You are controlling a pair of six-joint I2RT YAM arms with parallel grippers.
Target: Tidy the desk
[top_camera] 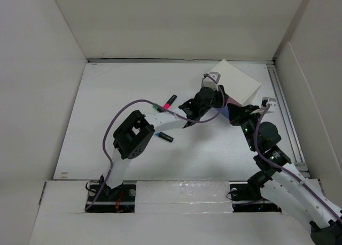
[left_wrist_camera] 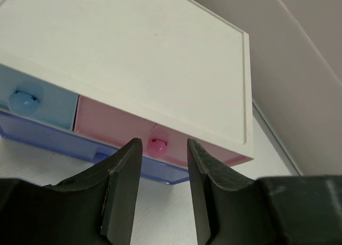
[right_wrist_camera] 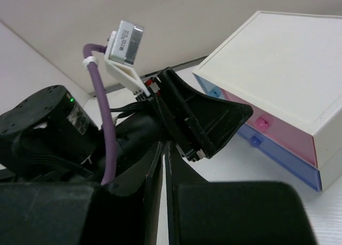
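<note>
The left end effector (left_wrist_camera: pixel 163 144) hangs open, holding nothing, over the desk (left_wrist_camera: pixel 32 162), facing the drawer box (left_wrist_camera: pixel 133 58).

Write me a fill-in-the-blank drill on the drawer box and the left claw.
1. The left claw stands open just in front of the ___ knob without gripping it.
2. The drawer box has a plain ___ top.
3. The top-row drawer beside that knob's drawer is pale ___.
Missing words: pink; white; blue.

Matt desk (top_camera: pixel 133 84), smooth plastic drawers (left_wrist_camera: pixel 107 124)
</note>
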